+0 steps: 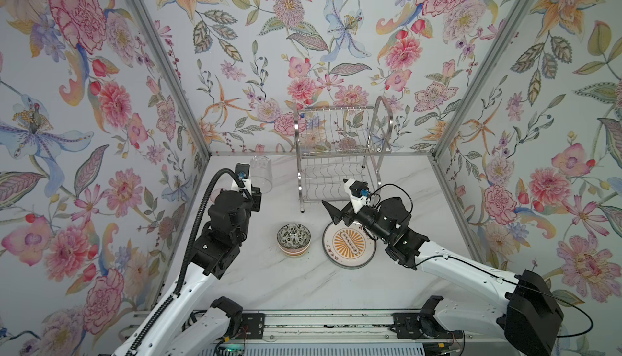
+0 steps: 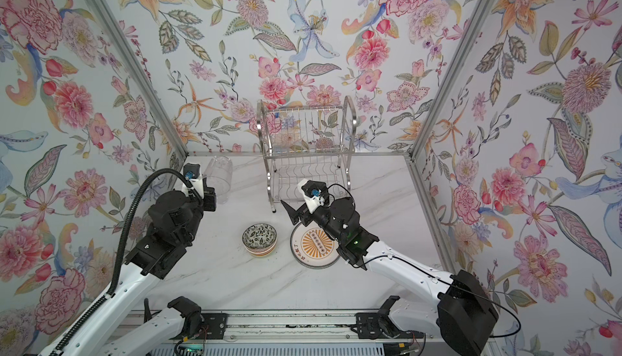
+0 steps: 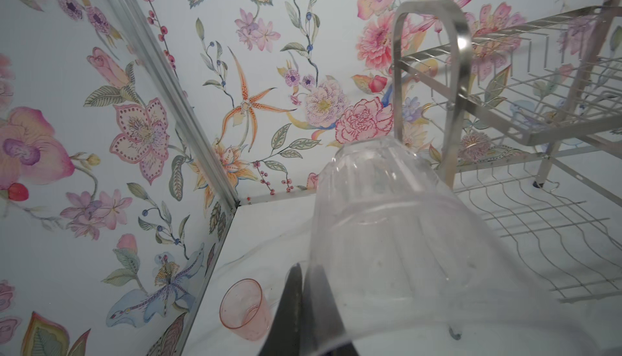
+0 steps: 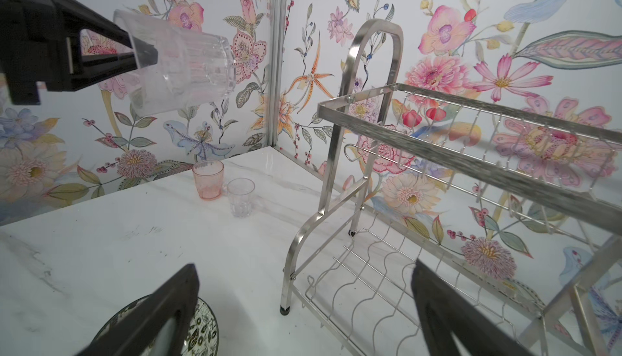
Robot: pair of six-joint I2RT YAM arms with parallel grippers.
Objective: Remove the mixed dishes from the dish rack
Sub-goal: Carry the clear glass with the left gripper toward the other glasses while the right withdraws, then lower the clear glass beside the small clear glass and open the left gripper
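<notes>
The two-tier steel wire dish rack (image 1: 336, 153) is pictured standing upright on its legs at the back of the white marbled table (image 1: 269, 287). In front of it, a white plate with an orange sunburst centre and dark rim (image 1: 350, 245) is laid flat. A black-and-white patterned bowl (image 1: 294, 236), orange-banded on its outer wall, is set upright just beside the plate. A large ribbed clear cup (image 1: 262, 172) is held aloft left of the rack, tipped on its side. A pink-tinted cup (image 4: 207, 179) and a small clear cup (image 4: 240, 196) are stood upright side by side near the back left corner.
</notes>
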